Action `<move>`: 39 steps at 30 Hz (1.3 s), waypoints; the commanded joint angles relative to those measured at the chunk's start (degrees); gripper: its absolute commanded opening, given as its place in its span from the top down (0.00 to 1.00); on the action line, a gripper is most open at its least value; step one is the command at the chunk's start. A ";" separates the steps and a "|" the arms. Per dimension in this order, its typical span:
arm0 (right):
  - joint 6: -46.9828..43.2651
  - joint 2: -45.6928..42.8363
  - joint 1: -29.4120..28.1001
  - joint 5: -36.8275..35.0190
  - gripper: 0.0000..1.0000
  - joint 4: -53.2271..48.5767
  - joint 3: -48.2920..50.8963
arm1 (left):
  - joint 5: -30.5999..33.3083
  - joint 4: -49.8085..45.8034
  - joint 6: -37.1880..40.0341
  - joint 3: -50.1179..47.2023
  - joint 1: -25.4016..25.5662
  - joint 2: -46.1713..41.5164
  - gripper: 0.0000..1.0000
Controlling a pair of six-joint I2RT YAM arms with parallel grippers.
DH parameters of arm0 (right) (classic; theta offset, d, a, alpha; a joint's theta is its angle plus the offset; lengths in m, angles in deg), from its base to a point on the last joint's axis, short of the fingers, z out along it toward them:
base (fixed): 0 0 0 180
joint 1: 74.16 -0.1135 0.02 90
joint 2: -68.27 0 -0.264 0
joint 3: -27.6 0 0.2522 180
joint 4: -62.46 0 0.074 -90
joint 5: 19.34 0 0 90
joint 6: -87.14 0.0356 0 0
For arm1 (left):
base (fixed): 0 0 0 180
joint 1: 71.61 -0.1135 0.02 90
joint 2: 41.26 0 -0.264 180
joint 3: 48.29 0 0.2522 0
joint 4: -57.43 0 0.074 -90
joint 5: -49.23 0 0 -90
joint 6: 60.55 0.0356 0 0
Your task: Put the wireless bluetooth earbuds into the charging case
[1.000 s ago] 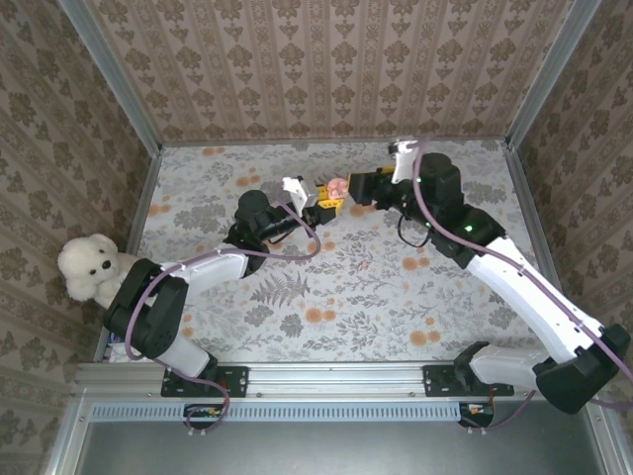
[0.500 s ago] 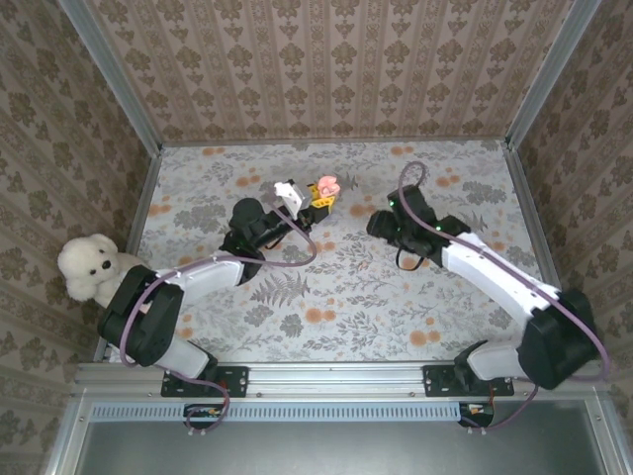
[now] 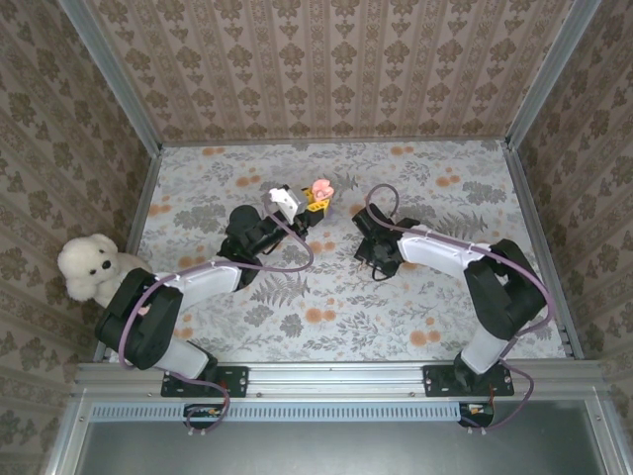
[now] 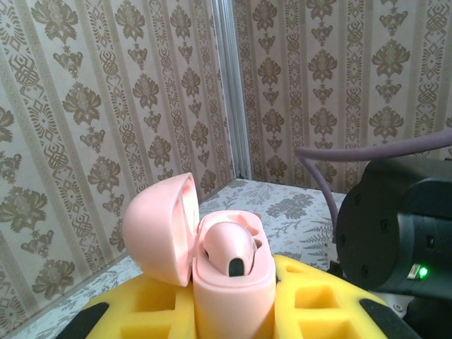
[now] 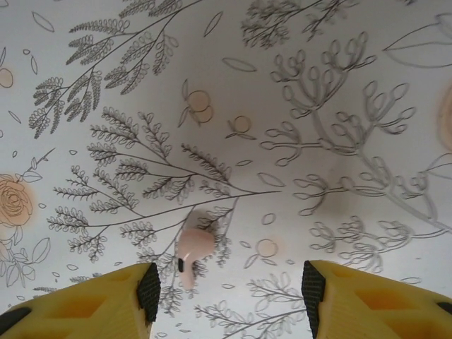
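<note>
Left gripper (image 4: pixel 227 321) was clenched on the pink charging case (image 4: pixel 229 282), which we saw wedged upright between its yellow foam pads (image 4: pixel 134 314) at the bottom centre of the left wrist frame. The case's lid (image 4: pixel 159 236) hung open, tipped back toward the left of the frame. One seated earbud (image 4: pixel 229 248) sat in the well with its rounded head up. In the top view the same case (image 3: pixel 322 188) showed as a small pink spot just above the middle of the frame, at the tip of the left gripper (image 3: pixel 315 201).

Right gripper (image 5: pixel 226 304) was released, and we saw its two yellow fingers (image 5: pixel 78 304) standing well apart in the lower corners of the right wrist frame. A loose earbud (image 5: pixel 193 251) lay on the flowered table (image 5: pixel 318 106) between them, nearer the finger at lower left and touching neither.

Beyond the case, at the right edge of the left wrist frame, the black body of the right arm (image 4: pixel 395 240) loomed with a green light (image 4: pixel 421 271) lit. From above, that arm (image 3: pixel 435 252) folded in from the lower right, its wrist just right of the case. A white plush bear (image 3: pixel 87 267) sat at the far left, off the table, and patterned wallpaper (image 3: pixel 326 69) closed in the top and sides.
</note>
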 commanded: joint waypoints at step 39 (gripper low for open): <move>-38.68 15.94 -1.77 7.56 0.71 -8.92 -14.95 | 0.51 5.27 -1.48 -1.69 -1.83 -2.16 1.00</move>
